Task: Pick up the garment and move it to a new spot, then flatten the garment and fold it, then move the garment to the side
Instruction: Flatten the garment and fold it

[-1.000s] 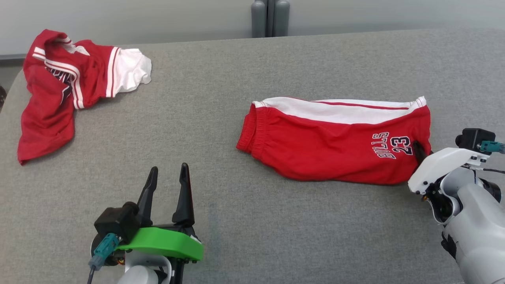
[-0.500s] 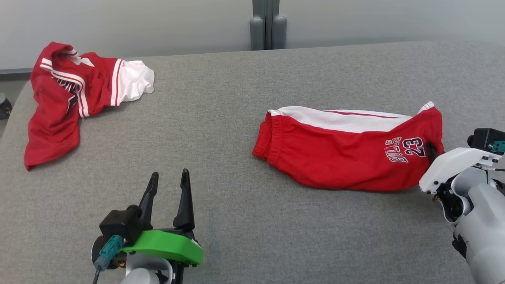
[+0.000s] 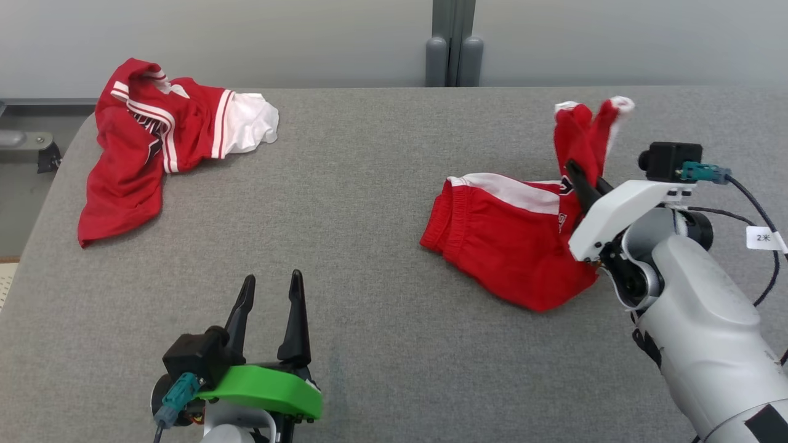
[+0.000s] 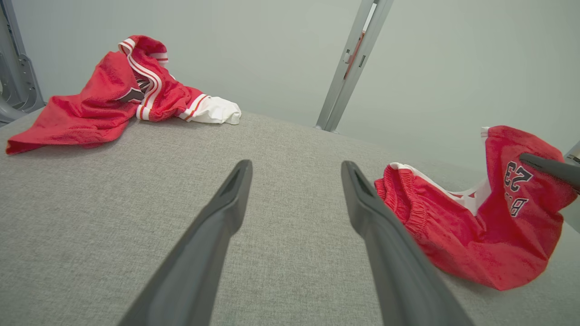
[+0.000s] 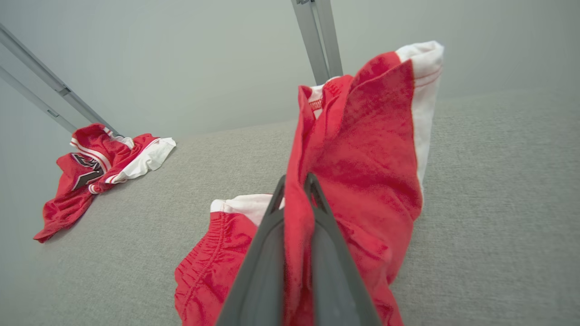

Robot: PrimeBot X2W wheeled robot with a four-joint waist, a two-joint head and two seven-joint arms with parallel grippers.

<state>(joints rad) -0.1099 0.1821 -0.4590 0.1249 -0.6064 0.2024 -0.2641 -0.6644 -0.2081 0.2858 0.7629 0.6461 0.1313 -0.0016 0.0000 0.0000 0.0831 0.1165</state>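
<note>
The garment, red shorts with white side stripes and a "23" print, lies on the right half of the grey table. My right gripper is shut on its right leg end and holds that end up off the cloth, so the fabric stands in a peak while the waistband end rests on the table. In the right wrist view, red cloth is pinched between the fingers of the right gripper. My left gripper stands open and empty near the table's front left, well apart from the shorts.
A crumpled red and white jersey lies at the far left corner of the grey table. A grey post rises behind the back edge. Bare grey cloth lies between the two garments.
My right gripper has risen and moved left with the shorts' right end, bunching the flat shorts into a peak. The head camera has shifted. The left arm has moved only slightly.
</note>
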